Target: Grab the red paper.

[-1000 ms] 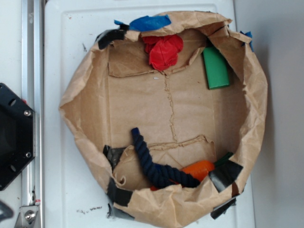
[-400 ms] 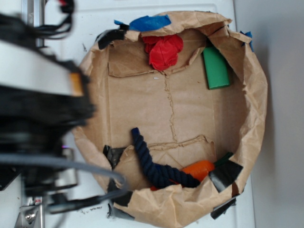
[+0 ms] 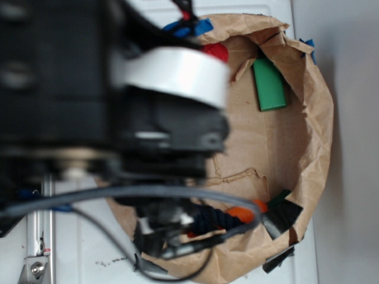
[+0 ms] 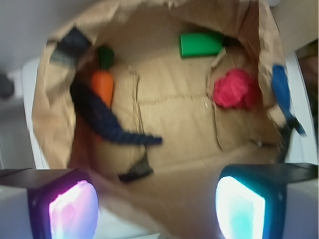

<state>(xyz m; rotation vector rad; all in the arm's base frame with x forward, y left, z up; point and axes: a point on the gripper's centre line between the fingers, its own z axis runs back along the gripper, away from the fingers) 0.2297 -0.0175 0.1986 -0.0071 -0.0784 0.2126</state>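
Note:
The red paper [image 4: 233, 88], a crumpled bright red wad, lies on the floor of the brown paper bag [image 4: 50, 114] at the right in the wrist view. In the exterior view only a red edge [image 3: 217, 51] of it shows past my blurred arm [image 3: 166, 77], which covers the bag's left and middle. My gripper [image 4: 157, 209] is open above the bag's near rim, well short of the red paper. Nothing is between its fingers, one glowing pink [image 4: 72, 209] and one cyan [image 4: 239, 209].
Also in the bag are a green block [image 4: 201, 44] by the far wall, an orange carrot toy [image 4: 102, 84] and a dark blue rope [image 4: 107, 124] at the left. The bag's rolled rim [image 3: 317, 118] stands up all round. Blue tape [image 4: 281, 89] hangs on the rim next to the red paper.
My arm has swung in from the left over the bag and now hides most of the red paper in the exterior view. The objects in the bag have not moved.

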